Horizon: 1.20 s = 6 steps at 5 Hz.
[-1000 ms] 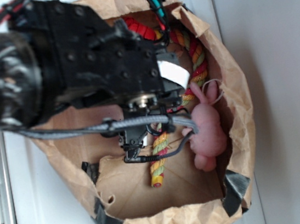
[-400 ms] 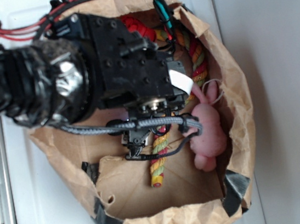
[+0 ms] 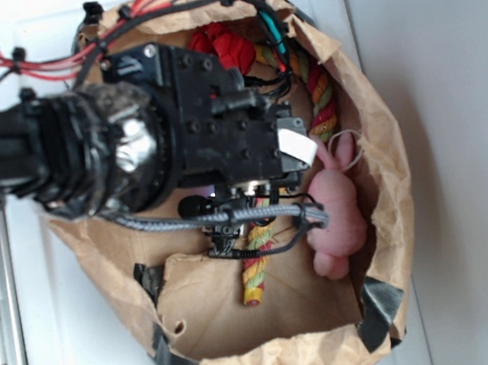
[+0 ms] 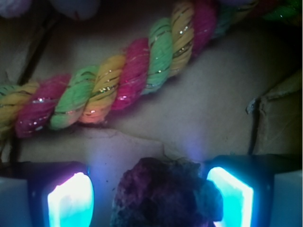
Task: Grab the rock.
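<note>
The rock (image 4: 165,194), a rough dark lump, lies on the bag floor between my gripper's (image 4: 151,198) two glowing pads. The gripper is open. The right pad (image 4: 232,194) is at or nearly at the rock's side, and a clear gap remains between the rock and the left pad (image 4: 71,201). In the exterior view my black arm (image 3: 212,142) reaches down into the brown paper bag (image 3: 389,154) and hides both the rock and the fingers.
A multicoloured twisted rope (image 4: 118,80) runs across just beyond the rock, its end showing in the exterior view (image 3: 255,280). The pink plush bunny (image 3: 334,216) lies to the right of the arm, and the red paper ball (image 3: 231,47) is at the bag's top. A cardboard flap (image 4: 279,118) stands at right.
The arm has sunk deeper into the bag and shifted slightly, looking smaller now. More of the red ball and the red cables at the top shows.
</note>
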Available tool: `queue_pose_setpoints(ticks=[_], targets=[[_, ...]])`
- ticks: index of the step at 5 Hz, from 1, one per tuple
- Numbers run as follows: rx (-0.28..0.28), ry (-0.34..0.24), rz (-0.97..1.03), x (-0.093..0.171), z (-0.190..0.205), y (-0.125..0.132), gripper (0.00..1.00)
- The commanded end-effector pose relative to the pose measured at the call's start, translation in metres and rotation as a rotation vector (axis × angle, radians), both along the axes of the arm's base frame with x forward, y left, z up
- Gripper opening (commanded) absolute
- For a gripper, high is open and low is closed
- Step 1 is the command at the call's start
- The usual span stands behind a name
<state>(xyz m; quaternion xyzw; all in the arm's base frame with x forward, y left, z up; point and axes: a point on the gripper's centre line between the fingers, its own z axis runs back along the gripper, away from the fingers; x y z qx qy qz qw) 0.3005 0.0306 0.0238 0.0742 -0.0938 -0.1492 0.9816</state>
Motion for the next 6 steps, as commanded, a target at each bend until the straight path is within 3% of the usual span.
queue_pose_setpoints(ticks=[1, 2, 6], targets=[[-0.018, -0.018, -0.007, 0.002, 0.001, -0.004, 0.0], [-0.04, -0.024, -0.006, 0.001, 0.012, -0.001, 0.0], [-0.236, -0.044, 0.001, -0.025, 0.122, 0.012, 0.0]])
